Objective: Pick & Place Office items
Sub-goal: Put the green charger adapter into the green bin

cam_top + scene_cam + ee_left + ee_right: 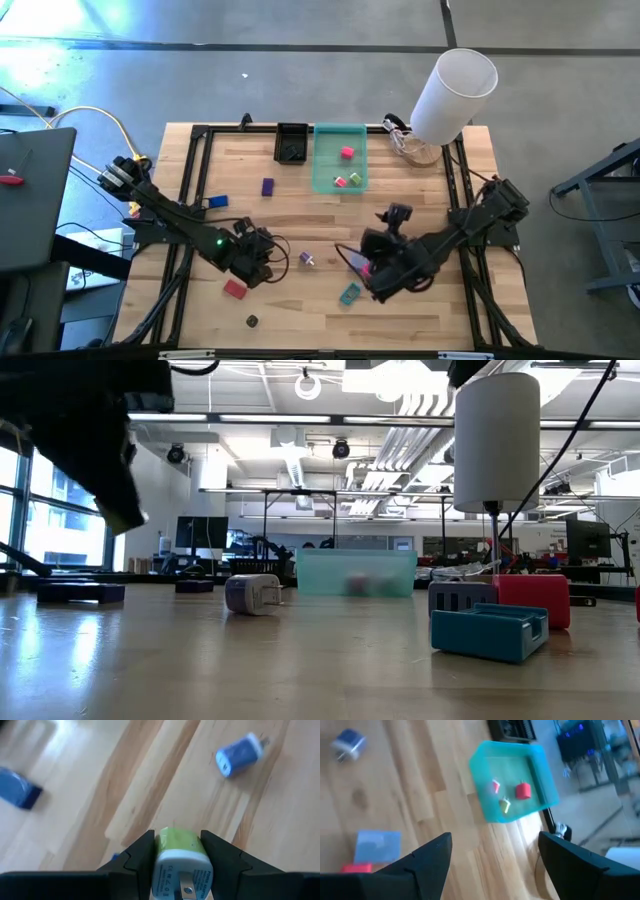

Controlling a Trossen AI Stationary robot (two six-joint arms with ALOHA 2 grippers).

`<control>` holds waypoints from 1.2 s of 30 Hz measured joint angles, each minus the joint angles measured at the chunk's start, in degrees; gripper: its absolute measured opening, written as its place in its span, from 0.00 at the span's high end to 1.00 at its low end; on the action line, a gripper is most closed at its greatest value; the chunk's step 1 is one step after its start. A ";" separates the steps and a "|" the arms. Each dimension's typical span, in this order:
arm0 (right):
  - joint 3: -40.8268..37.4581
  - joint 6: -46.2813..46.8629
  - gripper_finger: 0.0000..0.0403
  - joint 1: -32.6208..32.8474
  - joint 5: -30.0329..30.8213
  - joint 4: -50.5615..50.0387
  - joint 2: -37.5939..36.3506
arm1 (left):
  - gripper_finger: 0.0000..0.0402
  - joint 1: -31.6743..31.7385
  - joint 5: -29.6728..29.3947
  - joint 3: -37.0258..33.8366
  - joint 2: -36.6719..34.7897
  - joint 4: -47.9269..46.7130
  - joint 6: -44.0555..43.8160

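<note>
My left hand (177, 865) is clamped on a green-and-white plug adapter (181, 857), held above the desk (300, 215) at its front-left. My right hand (492, 865) stands apart with nothing between its fingers, raised over the desk's front-right. A purple adapter (306, 258) lies between the two hands. The green tray (338, 183) at the desk's rear holds what appear to be three small pieces, red, pink and green. A teal piece (350, 293) lies just beside my right hand.
</note>
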 joint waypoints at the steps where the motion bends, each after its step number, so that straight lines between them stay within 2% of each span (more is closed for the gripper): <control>1: 0.02 -0.65 0.29 0.33 -0.05 -0.04 -0.25 | 0.67 0.14 -0.54 0.48 0.00 0.14 1.00; 6: -2.69 -0.77 0.29 2.93 0.14 0.14 -4.62 | 0.67 0.24 -1.49 2.95 -0.02 2.78 6.51; 9: -8.41 2.84 0.29 4.94 0.28 0.89 -9.67 | 0.67 0.21 -1.48 3.83 -0.04 4.79 10.32; 12: -15.63 7.15 0.29 5.36 1.19 5.90 -16.52 | 0.67 0.21 -1.51 3.91 -0.04 7.26 13.35; 18: -33.20 7.59 0.29 4.88 -0.42 25.13 -28.45 | 0.67 0.21 -6.32 3.91 -0.04 12.71 22.29; 22: -43.38 1.70 0.29 2.31 -3.49 46.27 -34.07 | 0.67 -0.01 -11.59 3.91 -0.04 18.90 33.27; 26: -51.68 -8.21 0.29 -3.31 -12.97 70.83 -36.81 | 0.67 -0.65 -17.02 3.91 -0.04 26.44 45.69; 29: -55.84 -13.36 0.29 -8.60 -23.83 87.67 -36.86 | 0.67 -1.30 -20.54 3.91 -0.04 32.22 53.20; 32: -58.46 -15.29 0.29 -13.05 -34.85 100.61 -34.68 | 0.67 -1.69 -21.36 3.91 -0.04 37.35 59.38; 36: -60.27 -15.79 0.29 -16.29 -41.17 111.75 -30.58 | 0.67 -2.08 -21.99 3.93 0.29 43.90 66.20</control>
